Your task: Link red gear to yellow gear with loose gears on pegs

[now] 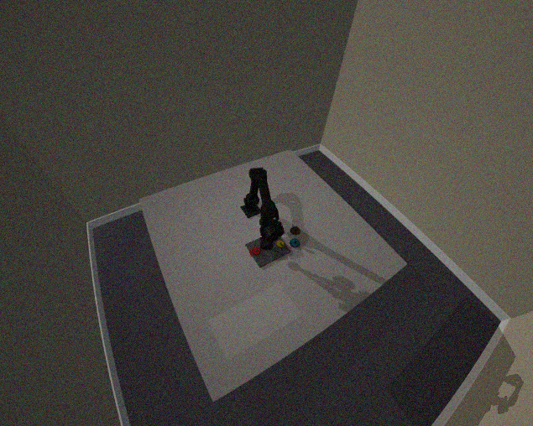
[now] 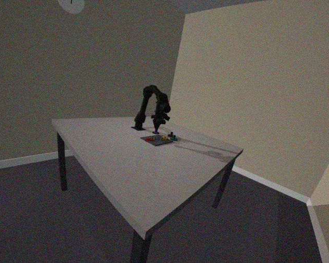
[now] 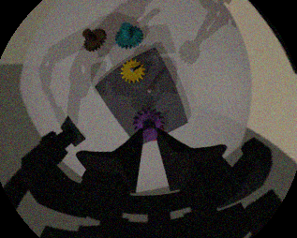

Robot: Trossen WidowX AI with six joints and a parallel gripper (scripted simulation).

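Note:
My gripper [image 2: 156, 129] [image 3: 149, 130] is shut on the knob of a purple gear [image 2: 155, 132] [image 3: 148, 120]. The purple gear hangs above the grey board [image 1: 263, 262] [image 2: 156, 144] [image 3: 174, 100]. The red gear [image 1: 255, 251] [image 2: 149, 139] sits at the board's left side in the top view; in the wrist view it is almost wholly hidden behind the purple gear and fingers. The yellow gear [image 1: 278, 243] [image 2: 164, 138] [image 3: 132, 74] with its black stripe sits at the board's other side. Short pegs between them are partly visible.
A teal gear [image 1: 295, 242] [image 2: 173, 138] [image 3: 129, 36] and a brown gear [image 1: 295, 230] [image 2: 170, 135] [image 3: 95, 39] stand on the table [image 1: 188, 256] [image 2: 125, 169] beside the board, near the yellow gear. Arm shadows cross the table there.

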